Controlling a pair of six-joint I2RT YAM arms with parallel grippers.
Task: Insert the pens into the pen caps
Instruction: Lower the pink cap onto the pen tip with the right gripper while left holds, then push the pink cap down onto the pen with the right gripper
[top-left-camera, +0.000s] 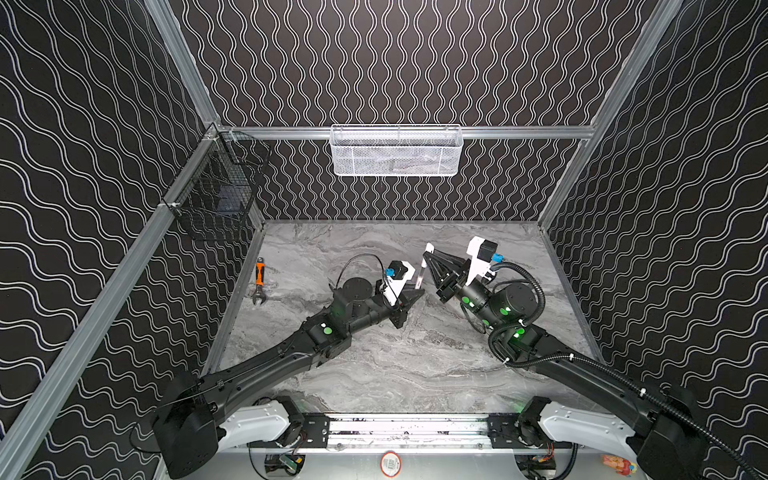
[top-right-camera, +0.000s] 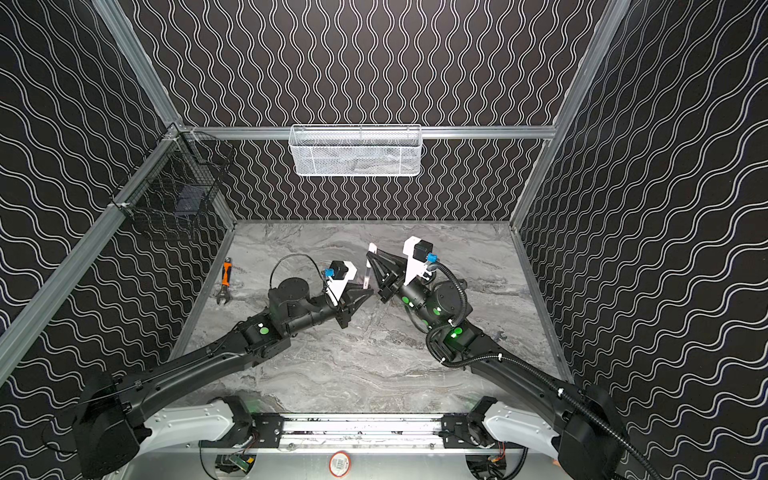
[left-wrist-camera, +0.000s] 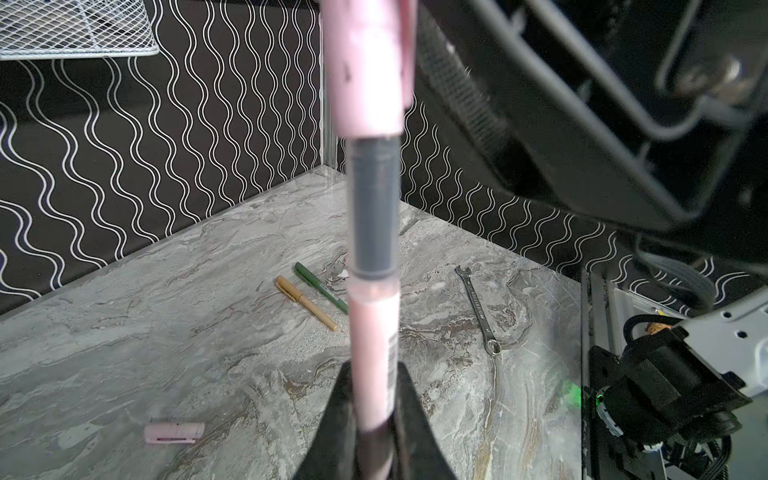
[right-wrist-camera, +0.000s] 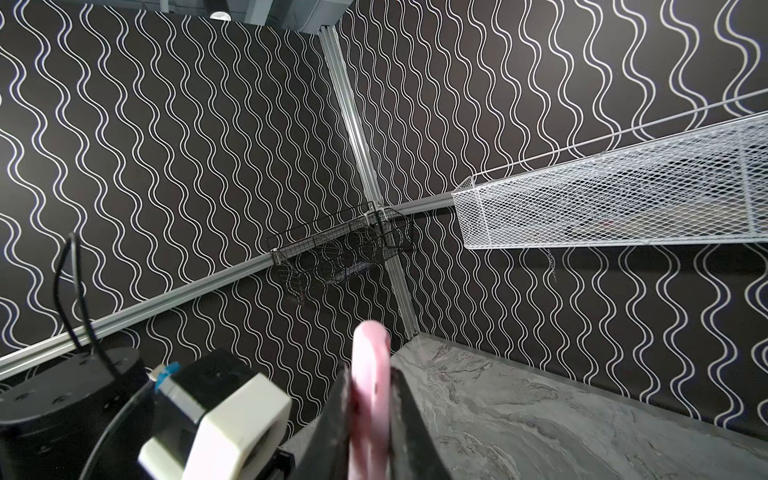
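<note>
Above the middle of the counter (top-left-camera: 374, 374) I have both arms raised and meeting nose to nose, so the join happens in free air where neither piece can drag on the stone. My left claw (top-left-camera: 417, 291) is clamped on the lower barrel of the pink pen (left-wrist-camera: 374, 340) and holds it roughly upright as a steady post. My right claw (top-left-camera: 428, 251) is pinched shut on the pink cap (left-wrist-camera: 368, 62), directly above it and in line. In the left wrist view the cap's mouth sits at the top of the pen's dark grip section, which is all bare. I judge that the tip is inside but the cap is not pushed home. A straight push along the pen's axis should finish it; any tilt could jam the cap or lever the pen out of my grip. The gold pen (left-wrist-camera: 306, 303) and green pen (left-wrist-camera: 320, 286) lie side by side on the counter. They look capped already, though they are too small to be sure. A loose cap (left-wrist-camera: 174, 433), pale pink, lies apart from them.
</note>
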